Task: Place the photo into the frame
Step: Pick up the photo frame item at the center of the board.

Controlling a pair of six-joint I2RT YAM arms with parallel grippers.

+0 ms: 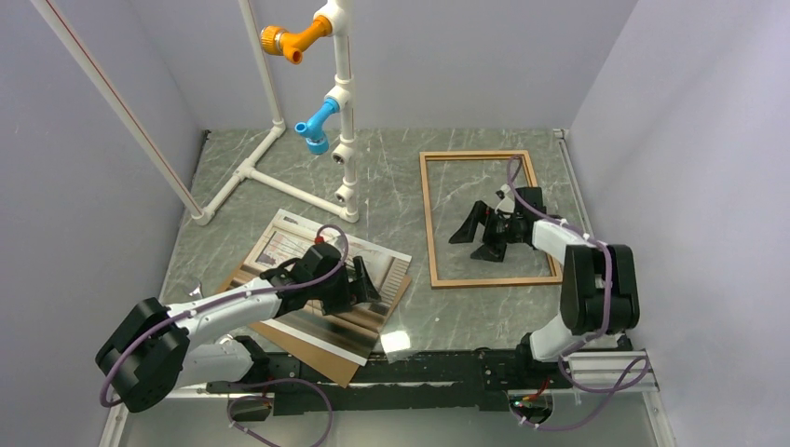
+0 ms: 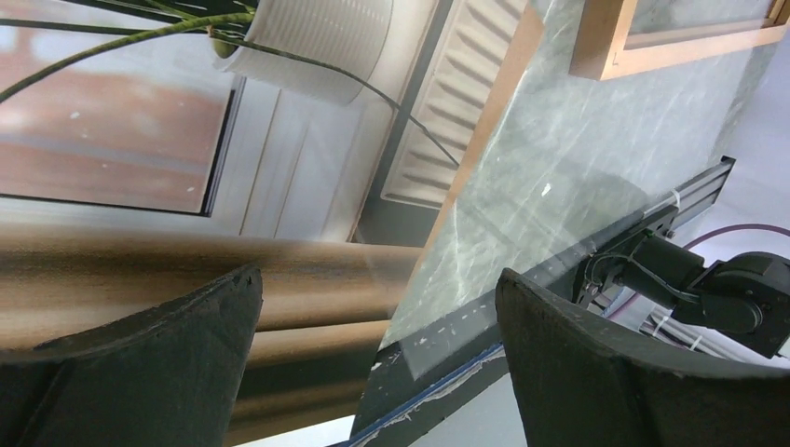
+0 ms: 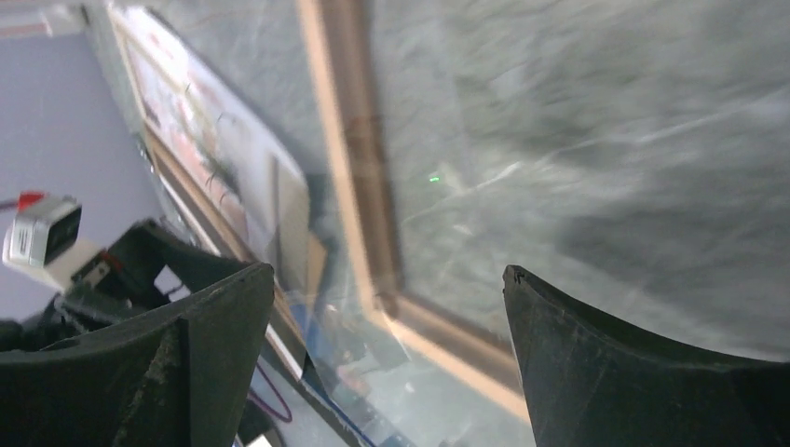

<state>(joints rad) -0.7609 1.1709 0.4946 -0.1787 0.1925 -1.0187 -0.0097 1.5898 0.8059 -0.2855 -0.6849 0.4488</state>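
Slippage seemed the risk: the gaping, empty left pincer (image 1: 365, 282) could skate the glossy photo (image 1: 284, 244) aside, while the right pincer (image 1: 477, 237) gaped empty over the frame (image 1: 429, 223).

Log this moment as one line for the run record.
left gripper: open, over photo | right gripper: open, over frame | photo: outside frame, lying on brown backing sheet | held: nothing

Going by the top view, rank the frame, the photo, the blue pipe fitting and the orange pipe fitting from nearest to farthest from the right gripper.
1. frame: rings the right gripper, on the right.
2. photo: to its left, near side.
3. blue pipe fitting: far left, on the white pipe stand.
4. orange pipe fitting: higher on that stand.
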